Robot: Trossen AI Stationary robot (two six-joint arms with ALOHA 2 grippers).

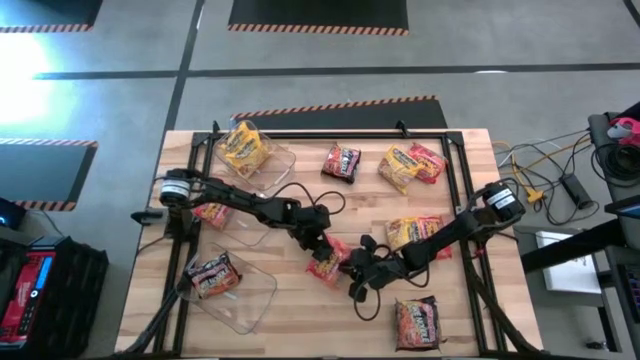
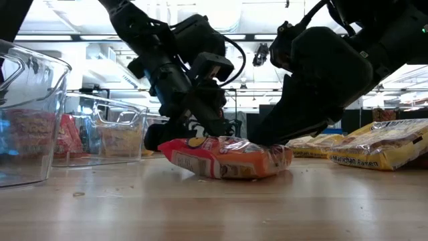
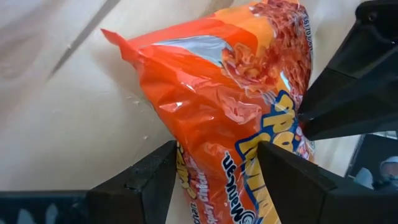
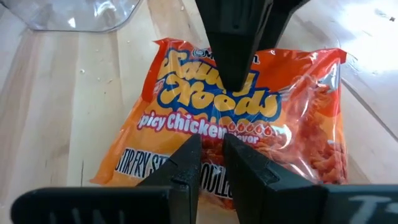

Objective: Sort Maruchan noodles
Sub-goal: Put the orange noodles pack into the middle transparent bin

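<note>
An orange Maruchan noodle packet (image 1: 327,265) lies on the table's middle, a little toward the near edge. My left gripper (image 3: 214,155) slants down over it from the left, open, one finger on each side of the packet (image 3: 217,81). My right gripper (image 4: 211,146) comes from the right and is shut on the packet's (image 4: 249,118) right edge. Other noodle packets lie apart: a dark one (image 1: 342,162), yellow and red ones (image 1: 410,165), a yellow one (image 1: 415,232) and a dark one (image 1: 418,320). My left gripper's fingers (image 3: 149,180) stand close against the packet's two sides; I cannot tell whether they touch it. My right gripper pinches the packet's edge (image 3: 297,118) between its two fingers, slanting down from the table's right. The packet (image 2: 227,157) lies on the table.
Three clear bins stand on the left: a far one (image 1: 275,160) with yellow packets, a middle one (image 1: 240,228) with an orange packet, and a near one (image 1: 250,300) with a dark packet. A black frame (image 1: 455,160) runs around the table top.
</note>
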